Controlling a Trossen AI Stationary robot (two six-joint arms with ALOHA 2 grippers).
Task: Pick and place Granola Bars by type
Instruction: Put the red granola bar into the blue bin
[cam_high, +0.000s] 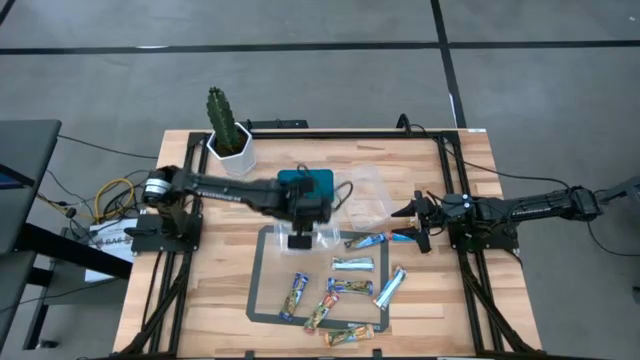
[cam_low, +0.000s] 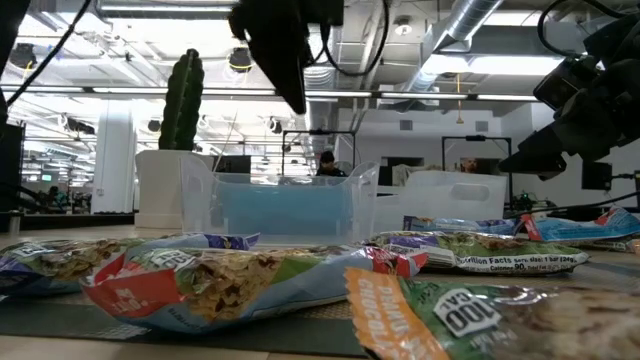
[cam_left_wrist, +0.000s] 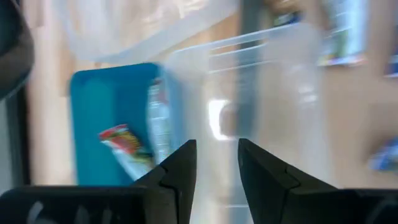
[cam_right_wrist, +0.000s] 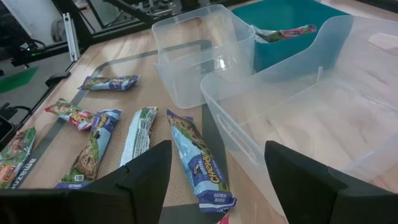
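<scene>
Left gripper (cam_left_wrist: 216, 163) above clear tub beside bar-holding teal tray (cam_left_wrist: 93, 118)

1. A potted cactus (cam_high: 228, 135) is standing near the table's (cam_high: 200, 300) far left corner.
2. A tray (cam_high: 318, 182) is sitting mid-table, with a wrapped bar (cam_right_wrist: 283, 33) lying in it.
3. Two tubs (cam_right_wrist: 205, 53) (cam_right_wrist: 323, 118) are sitting just beside the tray.
4. The granola bars (cam_high: 340, 290) are lying scattered on a mat (cam_high: 262, 275) toward the near edge.
</scene>
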